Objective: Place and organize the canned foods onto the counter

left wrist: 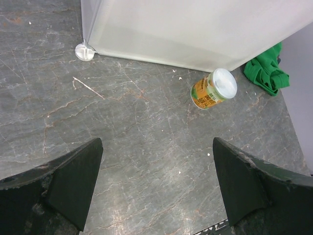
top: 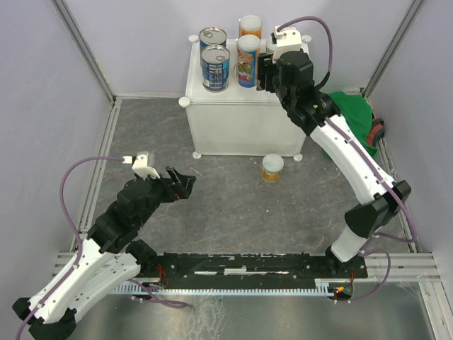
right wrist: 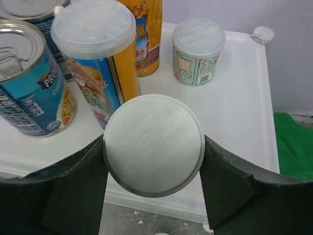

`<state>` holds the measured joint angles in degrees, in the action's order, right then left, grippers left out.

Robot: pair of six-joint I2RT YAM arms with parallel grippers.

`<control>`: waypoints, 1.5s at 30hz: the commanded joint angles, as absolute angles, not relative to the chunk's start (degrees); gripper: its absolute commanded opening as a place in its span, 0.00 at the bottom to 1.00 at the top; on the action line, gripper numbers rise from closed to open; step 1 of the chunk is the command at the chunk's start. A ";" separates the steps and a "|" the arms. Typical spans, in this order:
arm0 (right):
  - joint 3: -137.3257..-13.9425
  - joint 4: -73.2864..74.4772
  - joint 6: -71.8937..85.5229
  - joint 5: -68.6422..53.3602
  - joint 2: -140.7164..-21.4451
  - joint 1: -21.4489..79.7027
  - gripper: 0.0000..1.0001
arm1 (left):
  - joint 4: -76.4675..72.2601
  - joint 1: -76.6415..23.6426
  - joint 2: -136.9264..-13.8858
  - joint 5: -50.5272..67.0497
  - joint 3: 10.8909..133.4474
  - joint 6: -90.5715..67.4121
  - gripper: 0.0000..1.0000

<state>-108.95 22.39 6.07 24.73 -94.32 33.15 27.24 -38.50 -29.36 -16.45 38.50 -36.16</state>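
Observation:
The white counter stands at the back. On it are two dark blue cans, a tall pale-lidded can and an orange can. My right gripper is shut on a pale-lidded can over the counter's front edge, beside the tall can. The right wrist view also shows a blue can, the orange can and a small green-labelled can. One yellow-labelled can sits on the floor before the counter. My left gripper is open and empty over the floor.
A green cloth lies right of the counter. The counter's side wall and a round foot show in the left wrist view. Purple walls with metal rails enclose the grey floor.

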 commanded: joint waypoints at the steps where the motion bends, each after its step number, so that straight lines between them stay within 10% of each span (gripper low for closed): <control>1: -115.35 20.21 7.77 21.51 -96.82 31.16 0.02 | 23.75 -38.67 -29.75 -16.78 40.43 -35.58 0.99; 33: -127.77 26.93 9.96 19.29 -108.12 23.67 0.03 | 22.28 -38.67 -31.71 -14.80 40.52 -35.85 0.99; 45: -127.19 28.55 11.18 19.27 -109.17 23.29 0.35 | 22.66 -38.67 -31.65 -14.17 41.00 -36.19 0.99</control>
<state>-124.60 31.92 10.26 19.44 -109.65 23.51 25.15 -38.50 -31.99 -14.96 38.52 -36.16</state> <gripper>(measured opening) 0.729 0.992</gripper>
